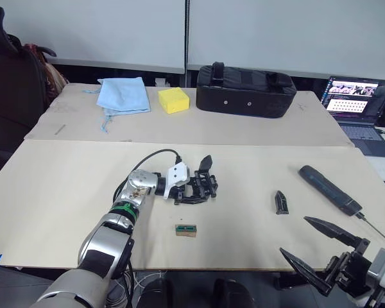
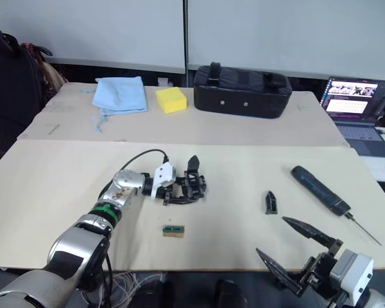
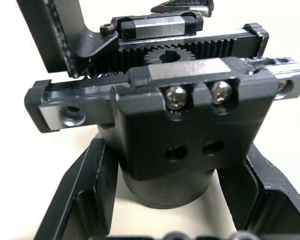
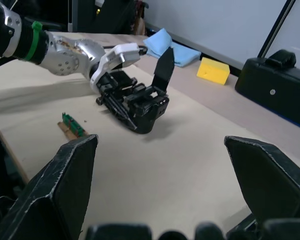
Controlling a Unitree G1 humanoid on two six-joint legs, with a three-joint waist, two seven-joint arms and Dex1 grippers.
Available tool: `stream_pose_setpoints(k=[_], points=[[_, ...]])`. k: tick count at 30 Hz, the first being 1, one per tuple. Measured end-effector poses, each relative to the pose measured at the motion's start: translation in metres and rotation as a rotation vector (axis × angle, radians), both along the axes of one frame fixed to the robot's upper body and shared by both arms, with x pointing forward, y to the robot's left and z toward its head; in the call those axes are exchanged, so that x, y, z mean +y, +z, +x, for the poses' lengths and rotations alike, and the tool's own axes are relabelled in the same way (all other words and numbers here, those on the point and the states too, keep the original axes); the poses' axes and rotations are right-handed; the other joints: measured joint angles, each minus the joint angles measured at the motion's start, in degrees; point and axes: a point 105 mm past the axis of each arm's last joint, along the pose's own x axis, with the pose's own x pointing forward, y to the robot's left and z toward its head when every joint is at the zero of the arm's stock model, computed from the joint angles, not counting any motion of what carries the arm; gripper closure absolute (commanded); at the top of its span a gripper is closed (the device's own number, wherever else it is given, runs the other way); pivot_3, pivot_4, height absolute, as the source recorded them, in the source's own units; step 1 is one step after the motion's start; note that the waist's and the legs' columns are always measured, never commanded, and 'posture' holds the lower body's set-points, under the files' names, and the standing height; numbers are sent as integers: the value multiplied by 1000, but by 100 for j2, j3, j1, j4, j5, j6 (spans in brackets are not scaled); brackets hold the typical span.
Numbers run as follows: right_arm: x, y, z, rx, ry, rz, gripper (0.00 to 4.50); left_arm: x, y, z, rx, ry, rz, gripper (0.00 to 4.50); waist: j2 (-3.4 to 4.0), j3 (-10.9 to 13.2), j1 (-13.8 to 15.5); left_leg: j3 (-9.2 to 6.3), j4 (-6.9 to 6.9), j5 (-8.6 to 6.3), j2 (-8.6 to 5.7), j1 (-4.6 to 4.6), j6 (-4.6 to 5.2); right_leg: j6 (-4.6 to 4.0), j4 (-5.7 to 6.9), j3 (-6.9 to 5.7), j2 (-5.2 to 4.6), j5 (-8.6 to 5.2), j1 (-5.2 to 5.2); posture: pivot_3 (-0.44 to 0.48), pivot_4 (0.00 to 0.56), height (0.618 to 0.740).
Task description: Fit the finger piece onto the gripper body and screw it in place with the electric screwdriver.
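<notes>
- The left gripper is reaching across the table and closing its two black fingers around the gripper body; in the left wrist view the fingers are flanking the body's round drum on both sides, so the body appears to be clamped and steadied on the tabletop.
- The gripper body is sitting near the middle of the table, with one prong standing up from it and its rack, pinion gear and two screw heads facing the wrist camera.
- The finger piece is lying loose on the table, well apart from the gripper body, on the robot's right of it, touching nothing.
- The electric screwdriver is lying flat further to the right of the gripper body, beyond the finger piece, its thin bit pointing toward the table's near right edge; nothing is holding it.
- The right gripper is hovering at the table's near edge, far to the right of the gripper body, with its fingers spread wide and empty.
- A small green-topped block is resting just in front of the gripper body, toward the robot.
- Judging progress: only the bracing of the body seems done. Picking up the finger piece, seating it on the body, fetching the screwdriver and driving the screw are all remaining.
</notes>
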Motion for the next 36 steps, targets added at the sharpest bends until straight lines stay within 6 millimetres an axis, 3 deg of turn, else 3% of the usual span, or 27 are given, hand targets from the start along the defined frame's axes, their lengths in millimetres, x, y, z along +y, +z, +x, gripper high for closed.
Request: stream_pose_setpoints(k=[6, 14, 21, 22, 25, 36], points=[[1, 3, 4, -11, 3, 0, 0, 14, 1, 0, -8, 1, 16, 2175, 0, 0, -61, -3, 0, 0, 0, 5, 0, 0, 4, 0, 1, 0, 1, 0, 150, 740], [15, 4, 7, 9, 80, -9, 0, 50, -1, -8, 4, 34, -16, 2175, 1, -1, -59, -8, 0, 1, -2, 7, 1, 0, 4, 1, 3, 0, 4, 0, 150, 740], [23, 3, 7, 22, 137, -4, 0, 55, -4, -11, -4, 47, -30, 2175, 1, -1, -46, -9, 1, 1, -5, 7, 1, 0, 4, 2, 2, 0, 7, 0, 150, 740], [23, 3, 6, 24, 142, -4, 0, 55, -4, -12, -7, 48, -31, 1100, 1, -1, -47, -10, 1, 1, -5, 7, 1, 0, 4, 2, 2, 0, 7, 0, 150, 740], [23, 1, 6, 32, 150, -6, 0, 56, -8, -15, 2, 52, -32, 36, 1, -1, -47, -10, 2, 1, -5, 7, 2, 0, 4, 2, 2, 0, 7, 0, 150, 740], [21, -1, 9, 36, 170, -2, 0, 75, -8, -31, 84, 245, -146, 36, 6, -3, -40, -14, 2, 1, -6, 8, 1, 1, 5, 6, 1, 0, 9, 0, 150, 740]])
